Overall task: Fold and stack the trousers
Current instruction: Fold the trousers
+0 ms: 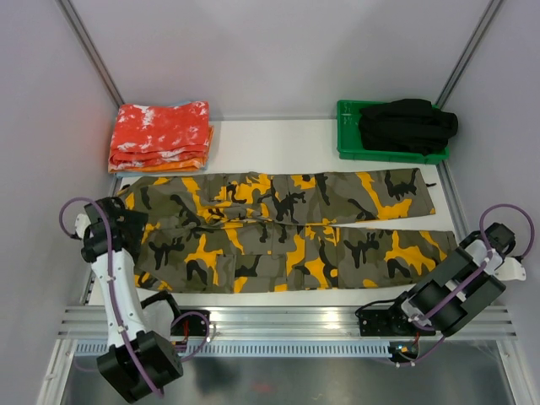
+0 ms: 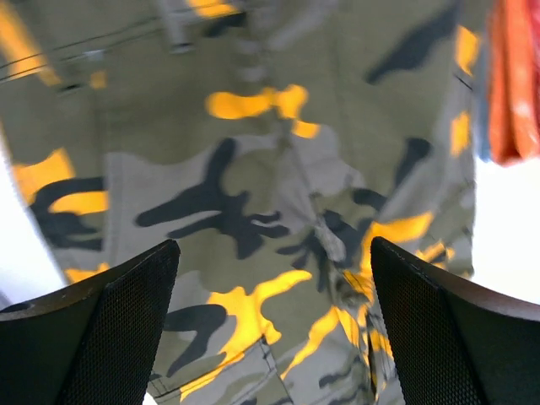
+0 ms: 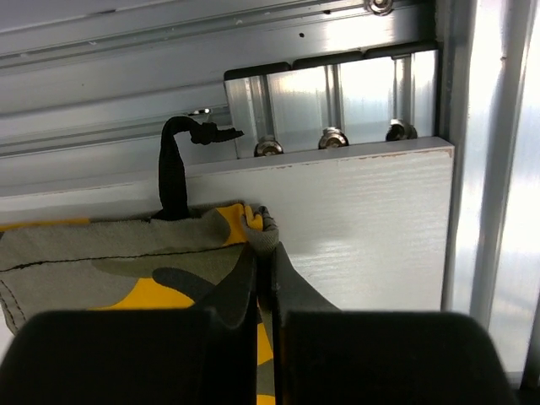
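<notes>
Trousers (image 3: 101, 253) hem near table (image 3: 363, 219) edge

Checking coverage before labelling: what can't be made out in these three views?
Top view: the left gripper sits under its own arm, which also covers the waist of the trousers.
Top view: the black garment in the green tray is too dark to identify.
Right wrist: the right gripper hides how much hem it pinches.
Left wrist: orange cloth blurred, cut by the right edge.

Trousers (image 2: 270, 194) blurred toward top edge
</notes>
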`<state>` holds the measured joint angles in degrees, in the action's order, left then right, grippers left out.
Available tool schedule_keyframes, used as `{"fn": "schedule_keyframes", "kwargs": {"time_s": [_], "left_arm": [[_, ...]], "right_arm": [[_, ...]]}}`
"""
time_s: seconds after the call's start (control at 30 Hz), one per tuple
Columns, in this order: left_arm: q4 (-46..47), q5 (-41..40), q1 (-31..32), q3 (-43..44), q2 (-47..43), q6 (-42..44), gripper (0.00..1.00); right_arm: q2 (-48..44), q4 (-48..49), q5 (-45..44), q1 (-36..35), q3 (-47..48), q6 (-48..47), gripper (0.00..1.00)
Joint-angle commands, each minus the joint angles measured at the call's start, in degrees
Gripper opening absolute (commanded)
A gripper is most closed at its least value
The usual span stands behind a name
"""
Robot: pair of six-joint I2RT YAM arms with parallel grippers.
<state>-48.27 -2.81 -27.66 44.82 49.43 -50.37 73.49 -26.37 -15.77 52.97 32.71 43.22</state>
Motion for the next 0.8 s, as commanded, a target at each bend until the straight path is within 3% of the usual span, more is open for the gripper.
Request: {"fn": "schedule_keyframes", "kwargs": {"time_s": [0.0, 0.2, 0.53, 0.77], "left_arm": [[-6.22, -10.11, -0.29, -2.97, 0.75, -9.64, 1.0], [-6.22, -18.45, -0.38, -5.18, 4.44, -16.16, 1.0], [-15.0, -28.3, -3.71, -4.12, 10.07, -26.09, 1.0], [-9.31, -27.34, -10.56, -6.58, 11.21, -19.17, 0.99]], "right_arm": [[4.81, 4.48, 8.46, -0.06, -1.33, 1.77, 0.0], [10.44, 5.46, 13.05, -0.06, -0.19, 0.2, 0.0], [6.66, 6.51, 15.51, -0.24, -1.95, 0.11, 0.0], [3.77, 4.93, 15.59, -0.76, -1.6, 0.11, 0.0]]}}
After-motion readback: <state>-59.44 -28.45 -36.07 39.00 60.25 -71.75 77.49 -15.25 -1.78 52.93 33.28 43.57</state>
